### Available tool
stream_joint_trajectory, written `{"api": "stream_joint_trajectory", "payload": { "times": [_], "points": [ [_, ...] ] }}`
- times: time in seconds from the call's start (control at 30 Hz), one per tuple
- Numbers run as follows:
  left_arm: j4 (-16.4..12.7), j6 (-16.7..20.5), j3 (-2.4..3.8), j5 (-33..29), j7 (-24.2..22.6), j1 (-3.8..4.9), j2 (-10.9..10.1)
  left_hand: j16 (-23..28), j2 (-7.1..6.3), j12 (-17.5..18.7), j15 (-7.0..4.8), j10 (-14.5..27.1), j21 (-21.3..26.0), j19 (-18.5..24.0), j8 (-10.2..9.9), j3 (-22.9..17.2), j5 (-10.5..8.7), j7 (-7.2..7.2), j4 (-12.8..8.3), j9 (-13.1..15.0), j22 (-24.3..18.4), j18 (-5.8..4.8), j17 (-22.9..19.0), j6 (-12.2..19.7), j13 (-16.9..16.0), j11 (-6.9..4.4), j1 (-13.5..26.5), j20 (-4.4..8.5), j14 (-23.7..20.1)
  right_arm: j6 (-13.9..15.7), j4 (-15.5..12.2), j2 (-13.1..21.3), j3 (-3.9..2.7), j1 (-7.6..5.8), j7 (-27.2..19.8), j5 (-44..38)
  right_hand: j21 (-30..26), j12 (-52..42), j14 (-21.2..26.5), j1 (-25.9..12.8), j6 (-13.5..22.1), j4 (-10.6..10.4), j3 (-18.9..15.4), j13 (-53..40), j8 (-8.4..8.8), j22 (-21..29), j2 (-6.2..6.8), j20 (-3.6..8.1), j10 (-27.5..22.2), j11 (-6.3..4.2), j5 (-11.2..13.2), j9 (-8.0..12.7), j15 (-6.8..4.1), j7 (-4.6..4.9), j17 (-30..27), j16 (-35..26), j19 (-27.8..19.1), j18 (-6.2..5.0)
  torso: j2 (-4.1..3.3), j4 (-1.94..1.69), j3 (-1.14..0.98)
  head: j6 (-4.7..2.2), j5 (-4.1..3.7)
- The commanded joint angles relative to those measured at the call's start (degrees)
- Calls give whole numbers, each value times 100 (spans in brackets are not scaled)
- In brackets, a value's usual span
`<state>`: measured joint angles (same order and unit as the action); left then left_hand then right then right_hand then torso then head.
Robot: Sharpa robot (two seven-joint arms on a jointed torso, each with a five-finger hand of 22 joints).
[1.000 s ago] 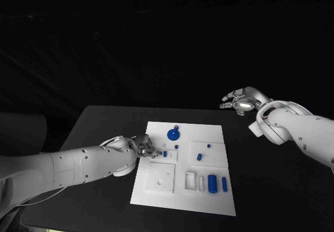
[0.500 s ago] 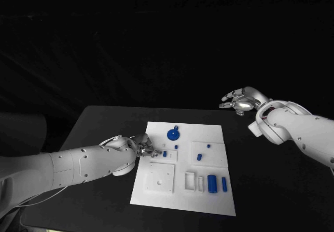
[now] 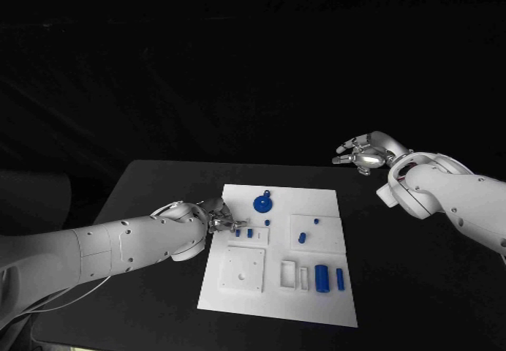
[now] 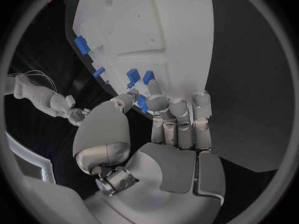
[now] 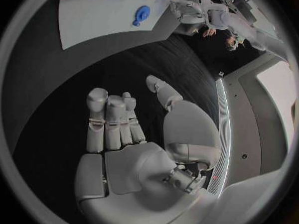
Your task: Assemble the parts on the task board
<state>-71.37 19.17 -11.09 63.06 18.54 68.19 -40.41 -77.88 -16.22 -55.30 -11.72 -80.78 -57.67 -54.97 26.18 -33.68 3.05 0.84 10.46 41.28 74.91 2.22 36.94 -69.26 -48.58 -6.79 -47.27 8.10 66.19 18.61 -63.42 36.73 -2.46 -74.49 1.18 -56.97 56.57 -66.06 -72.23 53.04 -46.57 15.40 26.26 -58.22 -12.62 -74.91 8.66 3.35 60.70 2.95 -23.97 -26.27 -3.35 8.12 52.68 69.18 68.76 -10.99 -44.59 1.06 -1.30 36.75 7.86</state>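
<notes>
The white task board (image 3: 316, 300) lies in the middle of the black table. My left hand (image 3: 214, 219) is at the board's left edge, beside a small raised plate where two blue pegs (image 3: 238, 232) (image 3: 250, 233) stand. In the left wrist view the hand (image 4: 163, 129) is part open and holds nothing, its fingertips, just short of those pegs (image 4: 134, 76). My right hand (image 3: 364, 153) hangs high beyond the board's far right corner, fingers spread, holding nothing; its palm (image 5: 131, 134) faces the table.
On the board are a blue gear (image 3: 262, 201), a small blue piece (image 3: 302, 237), two blue cylinders (image 3: 320, 278) (image 3: 339, 277) near the front right, and a white square plate (image 3: 245, 267). Bare black table surrounds the board.
My left hand has shifted slightly up and left along the board's edge, uncovering a second blue peg beside the first. The right hand has stayed put.
</notes>
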Motion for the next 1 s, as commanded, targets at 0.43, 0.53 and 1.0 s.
{"api": "stream_joint_trajectory", "payload": {
  "times": [0.43, 0.53, 1.0],
  "points": [
    [-103, 305, 325, -452, -442, 19, -97, 129, 41, 134, 5, 176, 35, 150, -57, 59, -23, -64, 52, -18, 14, 62, -83, 209, 92, 46, -264, 731, -177, -48, 0, 21, -2, 3, -75, -11, -25, -21, -57, -59, 123, -30, 10, 14, -29, -73, -8, 48, -39, 6, -25, 10, -4, 150, 8, -24, 0, -400, 2, -5, 2, -52, -29],
    [-153, 462, 337, -779, -861, 120, -110, 305, 76, 357, 133, 436, 178, 361, -272, 146, 4, -208, -270, -95, -30, -2, -172, 598, 197, 149, -673, 662, -373, -42, 10, 23, -2, 3, -86, -10, -25, -22, -58, -56, 122, -29, 13, 15, -30, -74, -12, 49, -39, 6, -24, 10, -5, 150, 8, -24, 1, -401, 4, -5, 1, -73, -32],
    [-147, 59, 342, -337, -2028, 306, 204, 1244, 599, 3223, 994, 1654, 1066, 1245, -905, -249, 281, -810, -2649, -419, -277, -155, -736, 1557, 2129, 1022, -2126, -68, -1246, -59, 115, -28, -2, 15, -121, 23, -27, -25, -58, -35, 119, -22, 27, 21, -32, -75, -25, 50, -39, 4, -19, 10, -6, 148, 8, -27, 3, -401, -6, 3, -2, -139, -93]
  ]
}}
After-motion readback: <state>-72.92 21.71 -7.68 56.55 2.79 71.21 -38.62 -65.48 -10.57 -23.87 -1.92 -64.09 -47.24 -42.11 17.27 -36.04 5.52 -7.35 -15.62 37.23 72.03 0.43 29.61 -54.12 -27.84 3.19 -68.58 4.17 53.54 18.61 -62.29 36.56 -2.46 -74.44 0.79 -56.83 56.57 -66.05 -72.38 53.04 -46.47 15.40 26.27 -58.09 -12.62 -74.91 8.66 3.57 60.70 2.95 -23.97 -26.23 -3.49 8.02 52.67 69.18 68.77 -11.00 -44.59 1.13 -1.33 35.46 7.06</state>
